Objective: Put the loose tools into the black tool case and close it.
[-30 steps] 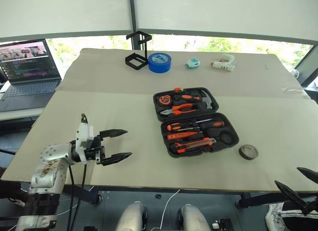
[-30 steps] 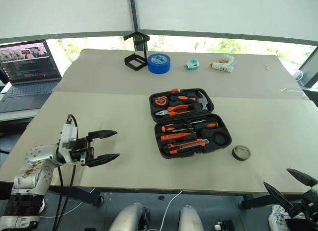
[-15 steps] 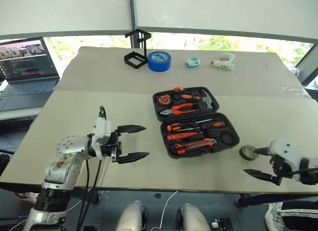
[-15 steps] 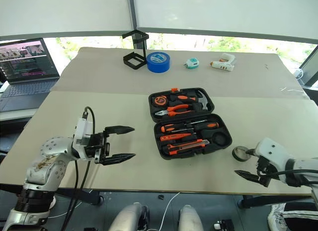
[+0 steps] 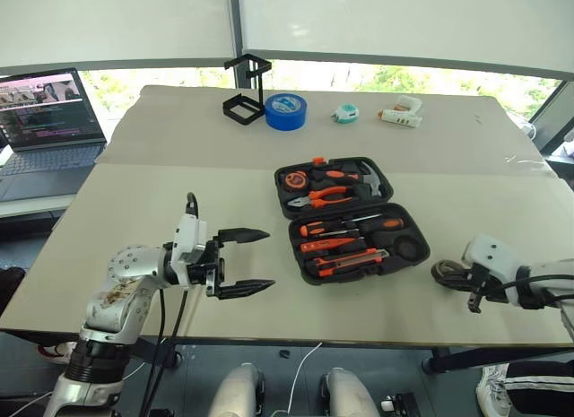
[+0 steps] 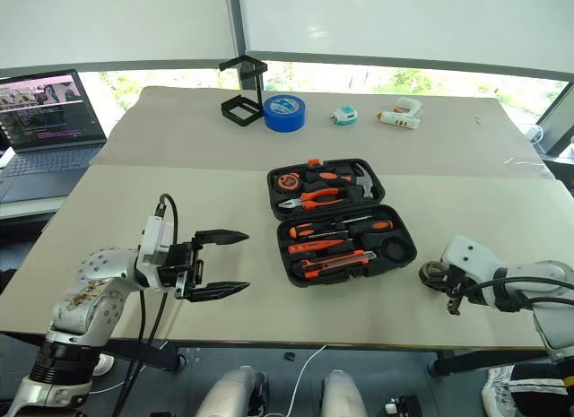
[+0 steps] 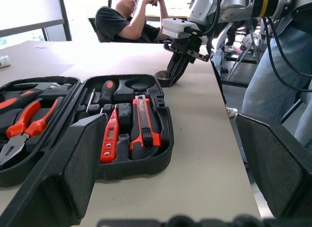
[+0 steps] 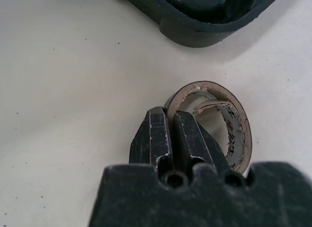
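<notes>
The black tool case (image 5: 289, 227) lies open mid-table. Its slots hold a utility knife (image 7: 144, 122), two screwdrivers (image 5: 345, 227) and an orange tester pen (image 7: 109, 136), with pliers and a hammer in the far half. To the right of the case, the small grey tape roll (image 8: 234, 124) rests on the table. My right gripper (image 8: 170, 114) is shut on its wall, one finger outside the ring and one inside. My left gripper (image 5: 269, 257) hovers open to the left of the case, pointing at it, with nothing between its fingers.
A laptop (image 5: 49, 112) sits at the far left. Along the back stand a black wire stand (image 5: 247, 94), a blue tape roll (image 5: 285, 110), a small teal tape measure (image 5: 345, 114) and a white glue gun (image 5: 401, 117). A person (image 7: 126, 17) sits beyond the table.
My right gripper came up from below the table's front edge to the grey tape roll and shut on it. My left gripper shifted right toward the case, then held still.
</notes>
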`<action>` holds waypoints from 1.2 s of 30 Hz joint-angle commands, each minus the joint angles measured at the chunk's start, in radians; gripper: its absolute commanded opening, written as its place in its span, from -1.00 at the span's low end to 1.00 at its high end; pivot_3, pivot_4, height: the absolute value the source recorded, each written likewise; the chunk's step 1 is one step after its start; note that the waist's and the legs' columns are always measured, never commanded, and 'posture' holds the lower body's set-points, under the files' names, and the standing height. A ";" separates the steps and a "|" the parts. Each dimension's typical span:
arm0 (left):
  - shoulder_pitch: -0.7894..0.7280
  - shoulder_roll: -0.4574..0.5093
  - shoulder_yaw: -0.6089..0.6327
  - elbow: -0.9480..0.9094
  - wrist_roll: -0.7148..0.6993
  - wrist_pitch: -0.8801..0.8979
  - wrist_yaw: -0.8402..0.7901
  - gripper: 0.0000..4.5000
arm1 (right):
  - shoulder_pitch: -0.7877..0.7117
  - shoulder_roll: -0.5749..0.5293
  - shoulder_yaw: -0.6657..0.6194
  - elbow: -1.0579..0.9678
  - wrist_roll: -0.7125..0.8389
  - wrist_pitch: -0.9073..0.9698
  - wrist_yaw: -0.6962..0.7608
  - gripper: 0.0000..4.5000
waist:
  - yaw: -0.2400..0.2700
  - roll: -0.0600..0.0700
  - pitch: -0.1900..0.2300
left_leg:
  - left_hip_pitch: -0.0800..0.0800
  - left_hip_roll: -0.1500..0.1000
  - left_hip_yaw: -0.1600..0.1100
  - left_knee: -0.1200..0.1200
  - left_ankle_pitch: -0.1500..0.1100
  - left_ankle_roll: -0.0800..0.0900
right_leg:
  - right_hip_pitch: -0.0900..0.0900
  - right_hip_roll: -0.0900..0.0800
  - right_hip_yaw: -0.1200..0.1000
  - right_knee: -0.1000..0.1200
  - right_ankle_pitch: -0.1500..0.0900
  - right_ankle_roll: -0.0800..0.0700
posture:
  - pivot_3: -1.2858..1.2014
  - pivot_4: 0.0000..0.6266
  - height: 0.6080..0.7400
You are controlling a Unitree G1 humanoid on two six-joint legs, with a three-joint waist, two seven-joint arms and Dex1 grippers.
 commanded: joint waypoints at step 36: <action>0.021 -0.023 0.008 -0.045 0.005 0.005 0.125 1.00 | -0.439 0.029 0.265 -0.126 -0.013 0.457 0.105 0.18 | 0.001 0.000 0.001 | -0.014 -0.001 0.000 0.001 0.000 0.000 | -0.015 -0.002 -0.002 0.003 0.002 0.001 | 0.03 -0.52 1.00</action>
